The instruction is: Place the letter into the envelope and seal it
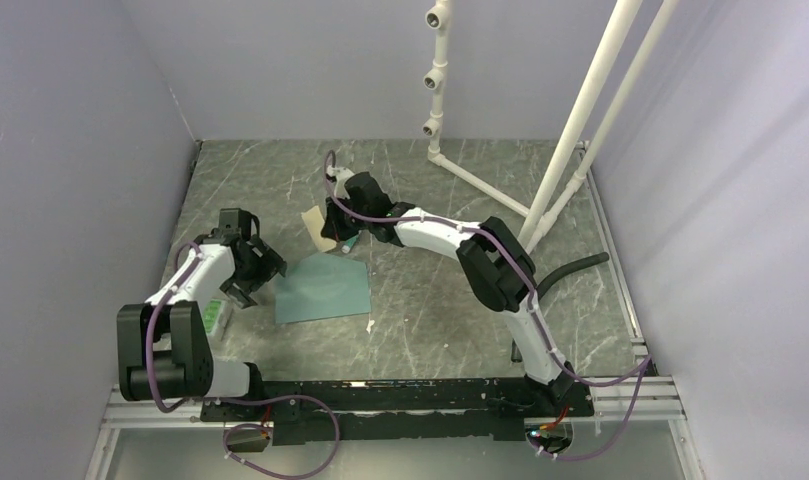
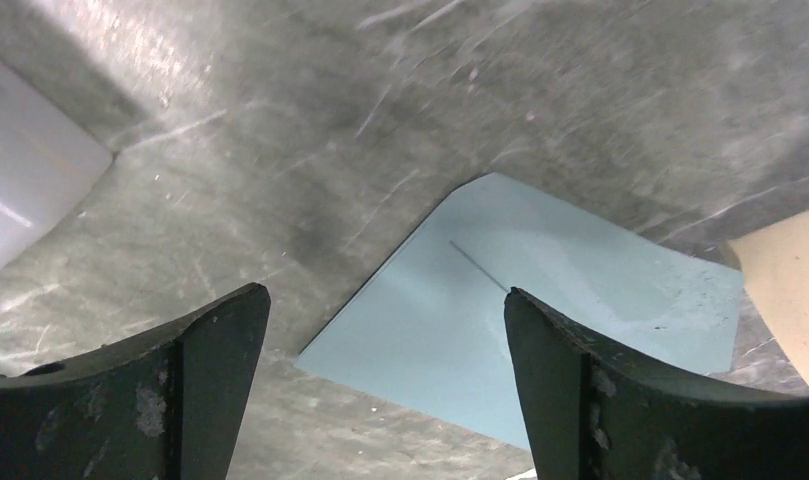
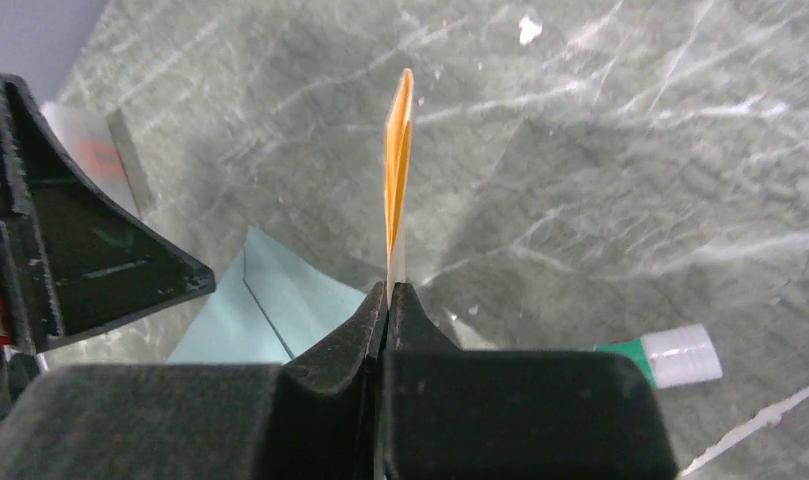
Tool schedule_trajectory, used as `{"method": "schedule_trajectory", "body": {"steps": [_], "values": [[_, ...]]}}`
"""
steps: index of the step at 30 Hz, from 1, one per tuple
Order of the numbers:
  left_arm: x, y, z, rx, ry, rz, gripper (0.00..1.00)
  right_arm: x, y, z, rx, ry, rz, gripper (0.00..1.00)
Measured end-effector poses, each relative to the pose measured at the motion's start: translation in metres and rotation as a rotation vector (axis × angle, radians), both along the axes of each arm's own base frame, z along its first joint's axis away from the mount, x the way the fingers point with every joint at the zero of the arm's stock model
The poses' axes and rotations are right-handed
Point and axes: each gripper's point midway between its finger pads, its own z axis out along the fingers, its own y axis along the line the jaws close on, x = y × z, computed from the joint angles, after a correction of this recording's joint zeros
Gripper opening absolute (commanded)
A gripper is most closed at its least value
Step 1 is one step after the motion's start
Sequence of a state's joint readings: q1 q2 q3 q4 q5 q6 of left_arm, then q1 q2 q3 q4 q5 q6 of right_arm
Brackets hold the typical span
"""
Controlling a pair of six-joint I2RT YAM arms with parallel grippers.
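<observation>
Here, the right gripper (image 3: 388,295) is seen pressed fully together, its matte black fingers (image 3: 330,350) clamped on one edge of the letter (image 3: 398,190). From the right wrist view the letter is met edge-on, as a thin upright sliver of orange-tan paper, slightly bowed, and it is held clear of the table (image 1: 430,310). From above it shows as a small cream patch (image 1: 312,222) just left of the right gripper (image 1: 335,228), beyond the far edge of the envelope (image 1: 323,288).

The envelope is laid flat on the table, left of centre: a smooth, matte teal rectangle (image 2: 540,310) crossed by one thin dark seam line.

The left gripper (image 2: 380,300) is held wide open with nothing between its scuffed, dark, wedge-shaped fingers (image 2: 195,390). It is placed over the envelope's left edge (image 1: 258,280).

The table is surfaced in grey-green stone pattern with pale veins and fine scratches.

A green-and-white packet (image 1: 214,318) is lying near the left arm, left of the envelope. A small green tube with a white cap (image 3: 670,357) is lying on the table to the right of the right gripper.
</observation>
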State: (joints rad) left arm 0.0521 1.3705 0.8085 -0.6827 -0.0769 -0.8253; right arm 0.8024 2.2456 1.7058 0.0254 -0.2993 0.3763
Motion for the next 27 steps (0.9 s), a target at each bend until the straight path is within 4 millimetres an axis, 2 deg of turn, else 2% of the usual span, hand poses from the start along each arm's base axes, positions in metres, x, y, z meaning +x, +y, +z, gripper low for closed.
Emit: {"method": "schedule_trajectory", "body": {"steps": [4, 10, 14, 21, 24, 27], "values": [[-0.018, -0.003, -0.003, -0.016, 0.027, 0.024, 0.93, -0.01, -0.005, -0.017, -0.049, 0.015, 0.002, 0.0], [-0.034, -0.013, 0.006, -0.068, 0.013, 0.033, 0.93, -0.036, -0.03, -0.044, -0.149, 0.082, -0.006, 0.0], [-0.044, -0.021, 0.008, -0.113, 0.032, 0.025, 0.92, -0.056, -0.048, -0.039, -0.181, 0.1, -0.011, 0.0], [-0.069, -0.026, 0.009, -0.132, 0.079, 0.027, 0.9, -0.091, -0.075, -0.008, -0.142, 0.11, 0.012, 0.0], [-0.075, -0.028, 0.008, -0.143, 0.082, 0.024, 0.9, -0.107, -0.085, -0.01, -0.134, 0.141, 0.027, 0.0], [-0.079, -0.034, 0.003, -0.167, 0.095, 0.02, 0.89, -0.124, -0.096, -0.024, -0.146, 0.187, 0.035, 0.0]]}}
